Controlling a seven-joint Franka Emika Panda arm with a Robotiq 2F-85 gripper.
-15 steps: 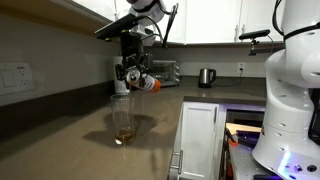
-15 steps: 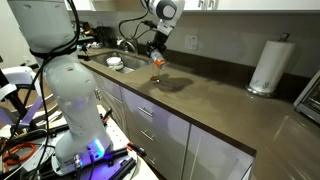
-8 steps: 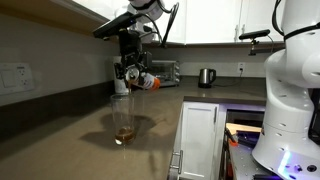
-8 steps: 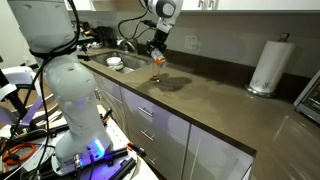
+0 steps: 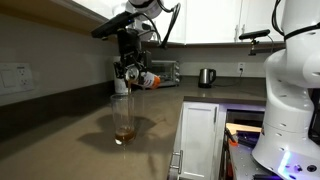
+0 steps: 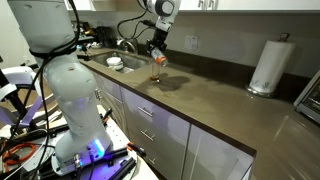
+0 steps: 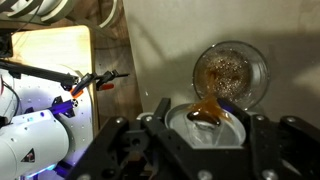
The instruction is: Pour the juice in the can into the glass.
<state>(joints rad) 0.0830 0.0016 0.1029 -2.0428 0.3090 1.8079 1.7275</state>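
The gripper [image 5: 133, 75] pinches the tilted can [image 7: 206, 127], juice [image 7: 206, 108] streaming into the glass [image 7: 256, 58] below

No text, brand or number could be read in any view. The can [image 5: 147, 81] showed only red-orange and white patches in both exterior views, too small and blurred to yield letters.

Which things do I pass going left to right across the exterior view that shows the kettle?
wall outlet → glass → kettle → white robot body. The can overlaps the glass, so it is left out.
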